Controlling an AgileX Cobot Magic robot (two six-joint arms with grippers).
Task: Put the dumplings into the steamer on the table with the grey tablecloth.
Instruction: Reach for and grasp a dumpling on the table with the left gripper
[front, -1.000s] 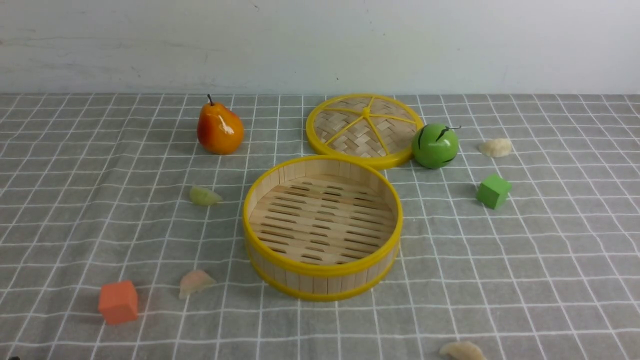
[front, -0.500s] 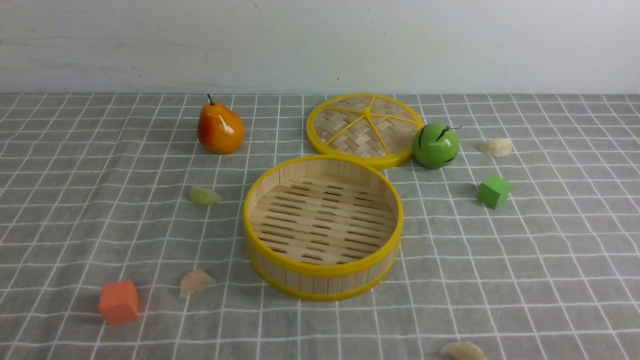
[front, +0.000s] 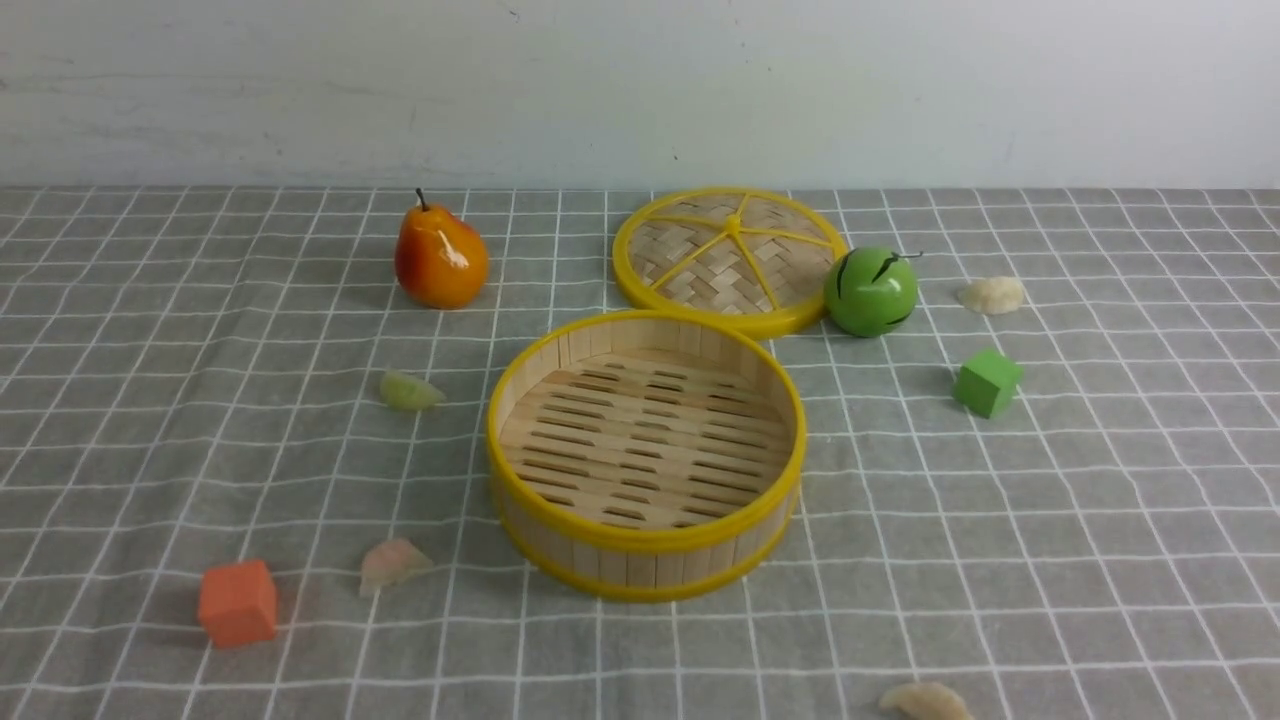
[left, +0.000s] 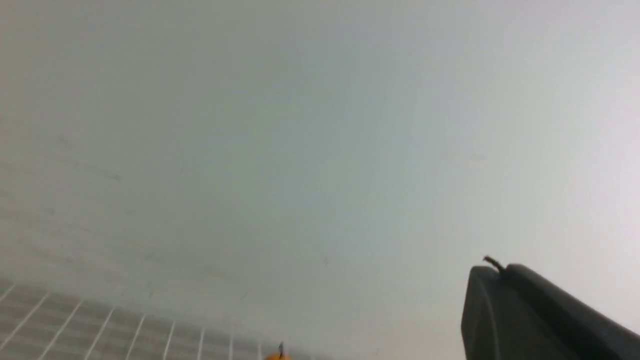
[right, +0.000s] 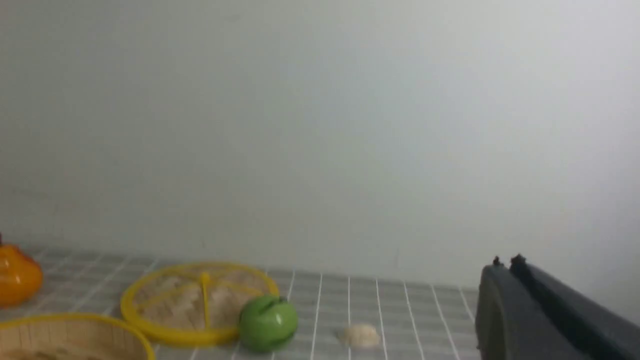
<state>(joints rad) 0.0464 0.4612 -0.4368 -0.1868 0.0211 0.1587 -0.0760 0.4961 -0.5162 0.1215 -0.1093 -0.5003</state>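
While the left gripper (left: 492, 270) and right gripper (right: 506, 264) are seen closed, the near cream dumpling (front: 925, 701), pinkish dumpling (front: 392, 563), green dumpling (front: 408, 391) and far cream dumpling (front: 992, 294) are found lying on the grey tablecloth (front: 1050, 500), apart from the steamer (front: 640, 543).

The steamer (front: 640, 570) has matt wooden slats bound by smooth yellow plastic rims; the lid (front: 728, 262) is woven strips framed in the same plastic. The pear (front: 440, 260) and green ball (front: 870, 291) are glossy, the cloth (front: 1050, 500) matt wrinkled fabric, the green dumpling (front: 408, 391) waxy and translucent.

Grey-clothed table (front: 1100, 500), steamer (front: 640, 545), lid (front: 730, 255), dumplings (front: 408, 391), pear (front: 440, 258), cubes (front: 237, 603)
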